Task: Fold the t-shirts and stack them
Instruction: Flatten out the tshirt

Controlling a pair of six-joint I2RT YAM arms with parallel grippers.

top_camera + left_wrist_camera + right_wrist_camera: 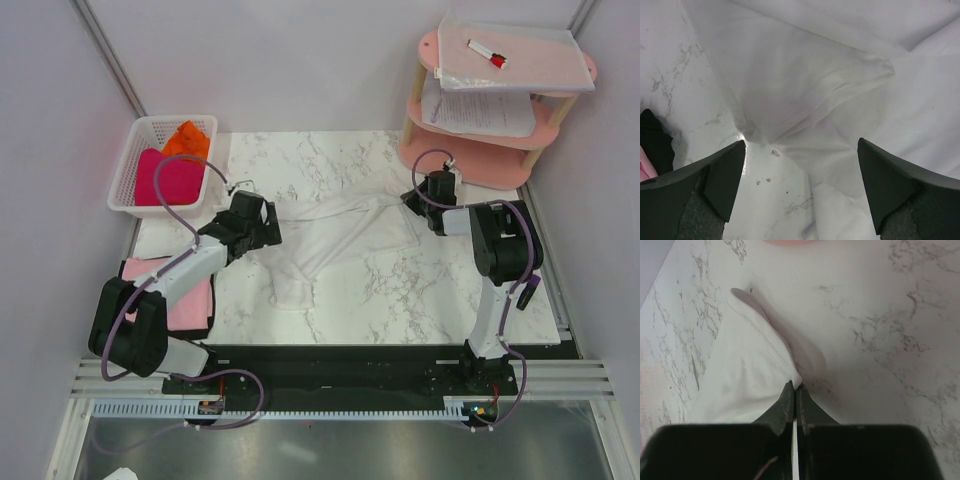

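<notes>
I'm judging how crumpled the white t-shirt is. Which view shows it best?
Top external: the whole white t-shirt, crumpled on the table. Left wrist shows only a bunched fold; right wrist only the edge pinched by the right gripper.

Top view from high overhead, downward; both wrist views close over the shared white t-shirt (345, 235)

The left arm (185, 268) stretches forward and inward from its base, forearm low. The left gripper (801, 145) points down with its fingers spread wide and nothing between them. The right arm (503, 245) rises at the elbow and bends inward. The right gripper (795, 392) has its fingers pressed together, pinching the shirt (750, 375) by its edge.
</notes>
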